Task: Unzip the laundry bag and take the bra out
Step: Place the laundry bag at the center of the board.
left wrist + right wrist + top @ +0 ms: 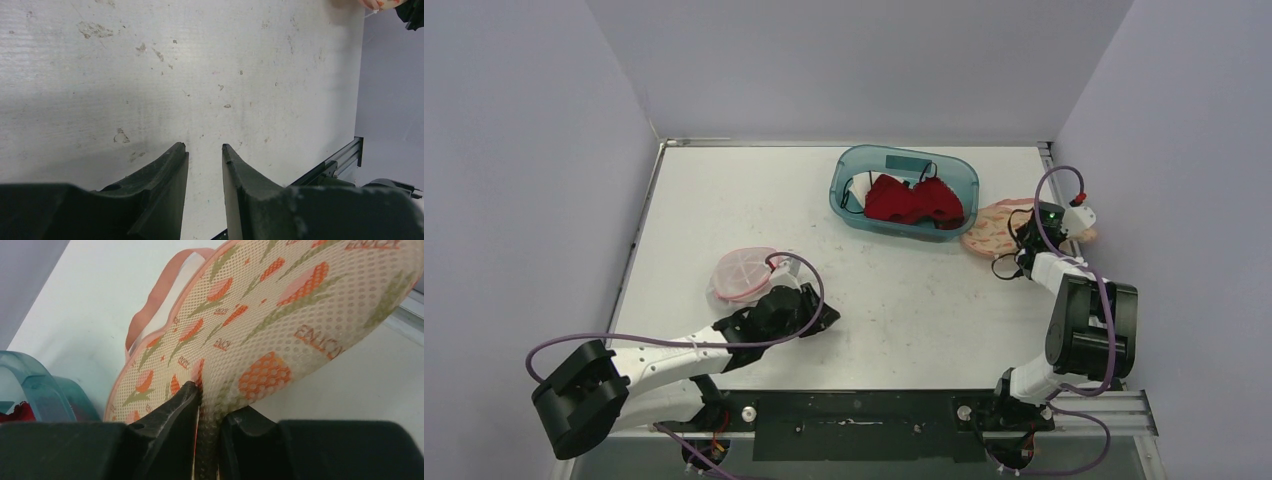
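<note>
A floral mesh laundry bag point(992, 228) lies at the table's right side, beside a blue bin. My right gripper point(1020, 240) is shut on its near edge; in the right wrist view the mesh point(260, 315) is pinched between the fingers of the right gripper point(215, 399) and lifts off the table. A red bra point(914, 201) lies in the blue bin point(852, 165). My left gripper point(822, 318) rests low over bare table at front left; in the left wrist view the left gripper point(204, 146) is open by a narrow gap with nothing between its fingers.
A pink round mesh bag point(744, 272) lies just behind the left arm's wrist. The blue bin's wall point(30, 385) shows at the left of the right wrist view. A metal rail point(1084, 405) runs along the table's near edge.
</note>
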`<state>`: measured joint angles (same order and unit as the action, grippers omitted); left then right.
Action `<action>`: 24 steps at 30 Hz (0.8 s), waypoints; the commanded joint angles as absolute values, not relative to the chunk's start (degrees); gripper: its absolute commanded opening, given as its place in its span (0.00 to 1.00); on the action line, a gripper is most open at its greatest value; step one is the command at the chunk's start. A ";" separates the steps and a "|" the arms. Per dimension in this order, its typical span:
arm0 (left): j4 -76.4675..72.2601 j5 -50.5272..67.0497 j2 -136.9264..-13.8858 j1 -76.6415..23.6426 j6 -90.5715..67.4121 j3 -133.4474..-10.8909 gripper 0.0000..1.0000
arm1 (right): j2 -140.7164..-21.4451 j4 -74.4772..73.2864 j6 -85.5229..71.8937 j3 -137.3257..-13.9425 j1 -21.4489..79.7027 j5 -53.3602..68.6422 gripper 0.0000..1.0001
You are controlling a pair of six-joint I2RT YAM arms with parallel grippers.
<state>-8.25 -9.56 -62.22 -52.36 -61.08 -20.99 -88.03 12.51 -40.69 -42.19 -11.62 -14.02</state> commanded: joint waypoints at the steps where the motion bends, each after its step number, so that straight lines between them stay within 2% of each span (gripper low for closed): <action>1: -14.15 -8.31 -63.68 -53.05 -61.66 -21.50 0.29 | -87.41 17.81 -43.33 -41.16 -11.43 -12.24 0.27; 5: -14.15 -8.33 -63.74 -53.33 -61.73 -21.24 0.29 | -86.02 16.52 -43.41 -40.27 -11.34 -13.00 0.57; 10: -14.30 -8.36 -63.72 -53.48 -61.81 -21.33 0.29 | -82.79 8.80 -43.43 -42.58 -10.48 -16.77 0.76; 15: -14.45 -8.48 -64.01 -53.65 -61.20 -21.80 0.29 | -79.06 -5.29 -43.79 -45.63 -7.00 -24.17 0.99; 16: -14.68 -8.52 -64.05 -53.62 -61.18 -21.72 0.29 | -77.92 -7.65 -44.29 -45.55 -6.36 -25.18 1.00; 17: -14.92 -8.45 -64.19 -53.66 -61.17 -21.71 0.29 | -76.37 -9.65 -44.90 -45.05 -5.69 -25.94 0.94; 19: -15.24 -8.19 -64.33 -53.62 -61.09 -21.86 0.29 | -72.48 -11.97 -45.17 -43.46 -3.42 -27.28 0.92; 21: -15.33 -7.71 -64.38 -53.72 -61.06 -22.17 0.29 | -68.27 -12.57 -44.95 -41.37 -0.62 -28.49 0.92; 24: -15.36 -7.57 -63.86 -54.67 -61.08 -22.56 0.29 | -63.61 -9.17 -43.88 -36.76 2.34 -26.01 0.98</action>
